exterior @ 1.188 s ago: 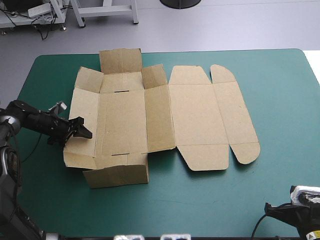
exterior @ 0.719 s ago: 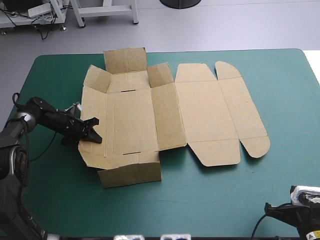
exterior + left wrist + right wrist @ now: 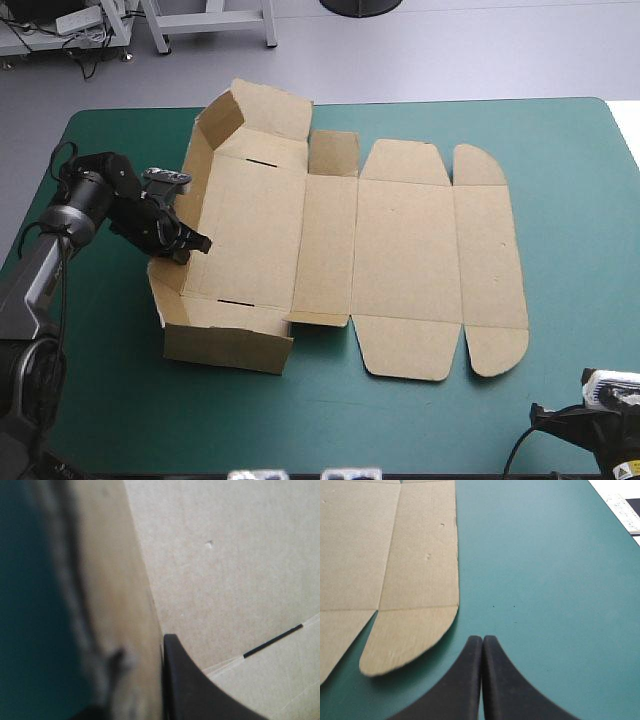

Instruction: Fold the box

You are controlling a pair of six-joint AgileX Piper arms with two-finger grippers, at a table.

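Note:
The brown box [image 3: 400, 240] lies opened out in the middle of the teal-green table. Its left side wall [image 3: 185, 195] stands raised, and so do the near wall [image 3: 225, 345] and the far flap [image 3: 265, 105]. The lid panel and the rounded tabs [image 3: 490, 250] lie flat to the right. My left gripper [image 3: 190, 243] is shut on that left wall partway along it. In the left wrist view the board edge [image 3: 135, 615] runs between the two black fingers [image 3: 190, 680]. My right gripper [image 3: 482, 640] is shut and empty, just off the box's near rounded tab [image 3: 405, 630].
Bare teal-green cover [image 3: 570, 200] stretches to the right of the box and along the near edge [image 3: 400, 430]. The left arm reaches in over the table's left edge [image 3: 45, 200].
The left gripper has closed on the box's left wall and swung it up from flat. The whole sheet slid and turned a little to the right. The right arm has stayed put.

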